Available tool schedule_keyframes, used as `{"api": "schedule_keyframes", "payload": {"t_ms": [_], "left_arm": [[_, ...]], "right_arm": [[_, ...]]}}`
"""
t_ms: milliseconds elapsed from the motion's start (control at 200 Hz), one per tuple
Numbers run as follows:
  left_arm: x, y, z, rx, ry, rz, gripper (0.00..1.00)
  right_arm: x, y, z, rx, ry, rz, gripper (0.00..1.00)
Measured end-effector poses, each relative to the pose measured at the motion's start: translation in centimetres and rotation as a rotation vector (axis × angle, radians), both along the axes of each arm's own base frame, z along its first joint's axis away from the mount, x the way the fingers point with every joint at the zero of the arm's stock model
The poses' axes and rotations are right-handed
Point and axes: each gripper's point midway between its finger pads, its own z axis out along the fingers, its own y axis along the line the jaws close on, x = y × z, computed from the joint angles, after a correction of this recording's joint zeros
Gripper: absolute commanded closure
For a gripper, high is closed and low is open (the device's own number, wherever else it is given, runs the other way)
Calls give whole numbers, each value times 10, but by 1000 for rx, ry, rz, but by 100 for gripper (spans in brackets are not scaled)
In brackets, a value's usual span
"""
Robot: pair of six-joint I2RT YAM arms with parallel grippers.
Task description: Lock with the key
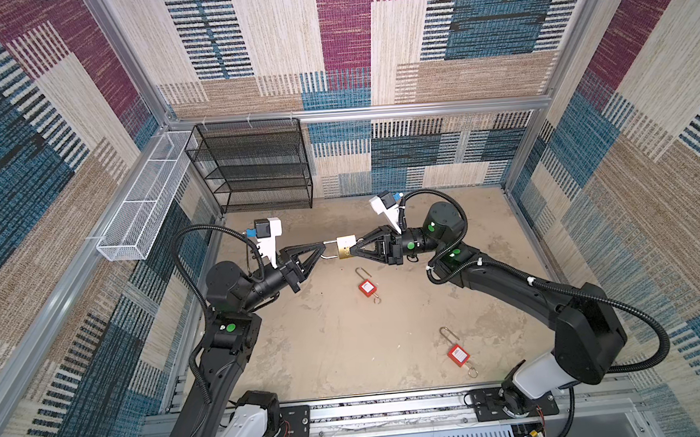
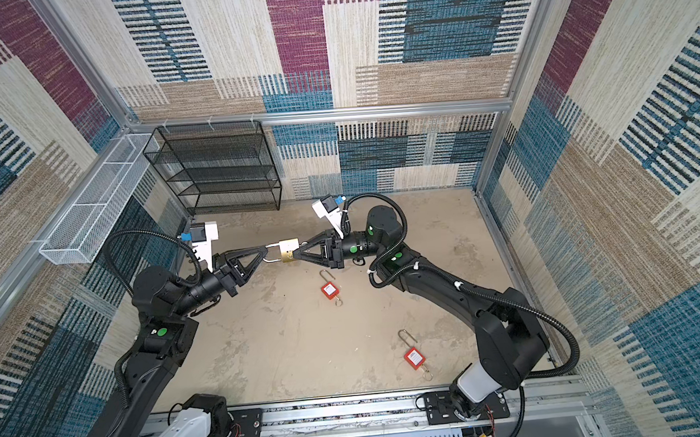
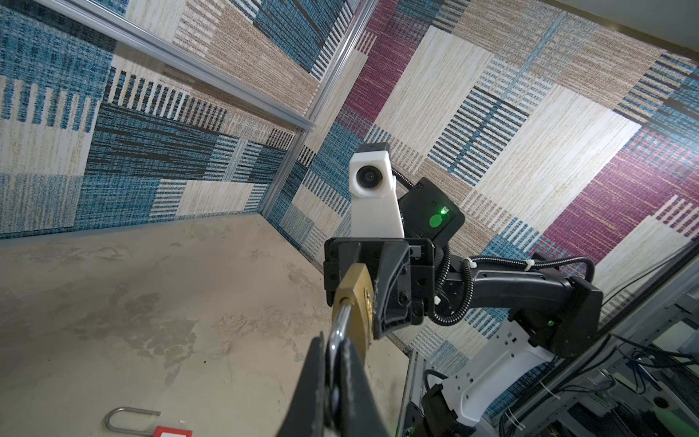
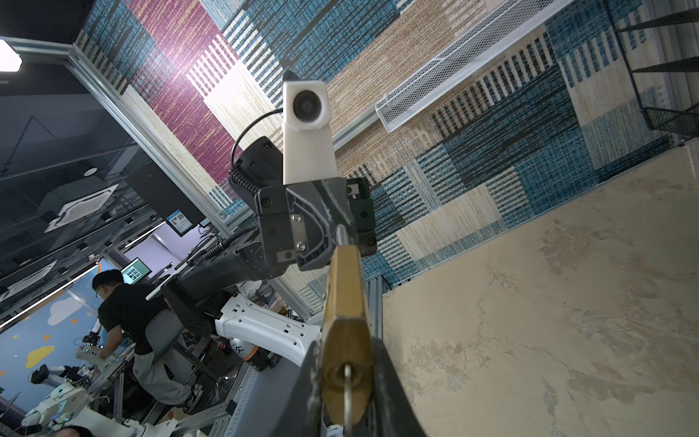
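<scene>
A brass padlock (image 1: 346, 246) (image 2: 289, 250) is held in the air over the floor between my two grippers in both top views. My left gripper (image 1: 323, 247) (image 3: 334, 363) is shut on its silver shackle (image 3: 339, 325). From the opposite side, my right gripper (image 1: 353, 250) (image 4: 346, 378) is shut on the brass body (image 4: 345, 318). In the right wrist view the key (image 4: 347, 393) sits in the keyhole in the lock's bottom face, between the two black fingers (image 4: 393, 393).
Two red padlocks with long shackles and keys lie on the floor, one (image 1: 367, 287) just below the grippers, the other (image 1: 457, 353) nearer the front right. A black mesh shelf (image 1: 253, 167) stands at the back wall and a white wire basket (image 1: 147, 198) hangs on the left wall.
</scene>
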Motion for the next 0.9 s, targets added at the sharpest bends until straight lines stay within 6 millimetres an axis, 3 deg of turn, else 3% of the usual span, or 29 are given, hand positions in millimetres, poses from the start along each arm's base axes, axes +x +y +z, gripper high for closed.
{"api": "schedule_keyframes", "payload": {"t_ms": [686, 897], "left_arm": [[1, -6, 15, -69, -55, -60, 100], [12, -9, 14, -88, -62, -42, 100]], "right_arm": [[4, 3, 12, 33, -14, 19, 100], [9, 8, 12, 38, -10, 6, 100]]}}
